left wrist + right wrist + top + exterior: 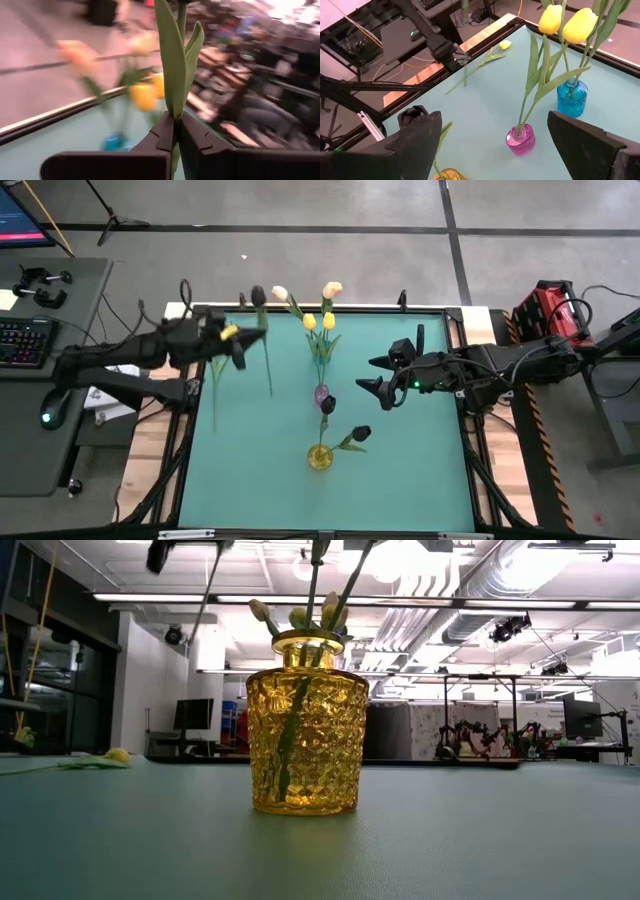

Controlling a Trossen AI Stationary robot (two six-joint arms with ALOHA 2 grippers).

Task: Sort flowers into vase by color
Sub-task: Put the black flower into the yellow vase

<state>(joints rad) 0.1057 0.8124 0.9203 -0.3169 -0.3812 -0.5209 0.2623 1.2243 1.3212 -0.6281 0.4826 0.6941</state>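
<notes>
Green stem of a dark flower [266,345] stands up between the left gripper [176,131] jaws, squeezed tight; right gripper [378,376] jaws wide apart

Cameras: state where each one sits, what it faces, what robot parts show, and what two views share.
High: overhead, straight down on both arms.
Low: table height, level at the yellow vase; part of the left gripper visible at the top edge.
Left wrist: left gripper shut on a flower stem.
Right wrist: open right gripper toward the pink vase.
Shared: high and right wrist both show the pink vase.
</notes>
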